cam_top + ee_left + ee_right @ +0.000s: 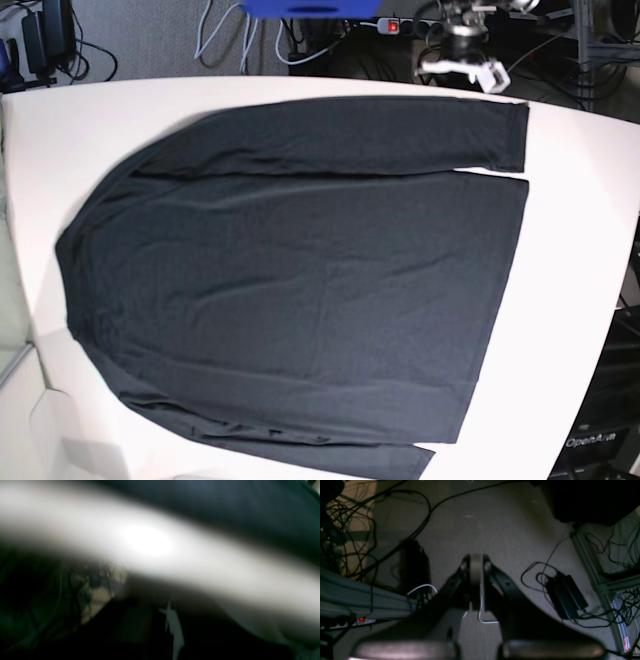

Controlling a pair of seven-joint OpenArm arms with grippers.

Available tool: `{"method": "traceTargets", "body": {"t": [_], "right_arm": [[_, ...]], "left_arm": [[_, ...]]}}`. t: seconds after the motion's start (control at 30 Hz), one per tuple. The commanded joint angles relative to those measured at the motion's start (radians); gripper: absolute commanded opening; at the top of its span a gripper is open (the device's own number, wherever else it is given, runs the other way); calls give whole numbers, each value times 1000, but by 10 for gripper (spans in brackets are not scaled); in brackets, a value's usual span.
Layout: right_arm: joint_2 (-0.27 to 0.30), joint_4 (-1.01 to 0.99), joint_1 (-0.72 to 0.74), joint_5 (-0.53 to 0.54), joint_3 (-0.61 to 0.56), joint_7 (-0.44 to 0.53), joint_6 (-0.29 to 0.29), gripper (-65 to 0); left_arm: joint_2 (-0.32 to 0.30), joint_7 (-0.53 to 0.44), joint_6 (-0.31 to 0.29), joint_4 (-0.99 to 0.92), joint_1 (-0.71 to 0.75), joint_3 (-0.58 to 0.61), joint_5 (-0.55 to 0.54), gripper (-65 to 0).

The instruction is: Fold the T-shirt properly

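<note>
Base view: the T-shirt (300, 290), soft matte charcoal knit, lies spread flat on the smooth white counter (580, 250), long sleeves laid along its body. Right tool (476, 565) hangs over carpeted floor (510, 530), black fingers pressed together, empty. Left wrist view is a blur; left tool closed.

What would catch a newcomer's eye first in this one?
A big dark shirt lies spread flat across the white table, filling most of the base view, sleeves along its edges. In the right wrist view, a shut claw hangs over grey carpet strewn with cables.
</note>
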Motion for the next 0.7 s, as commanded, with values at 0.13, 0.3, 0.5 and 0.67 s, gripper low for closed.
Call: {"method": "traceTargets", "body": {"t": [0.13, 0.3, 0.5, 0.67], "right_arm": [[6, -1, -19, 10, 1, 35, -14, -650], [6, -1, -19, 10, 1, 35, -14, -650], [6, -1, -17, 12, 1, 33, -14, -650], [10, -1, -16, 12, 1, 27, -14, -650]], "left_arm": [[-19, -33, 1, -4, 70, 125, -154, -650], [-15, -33, -2, -4, 110, 209, -249, -650], [5, -33, -32, -4, 168, 320, -372, -650], [13, -33, -232, -4, 184, 343, -645, -650]]}}
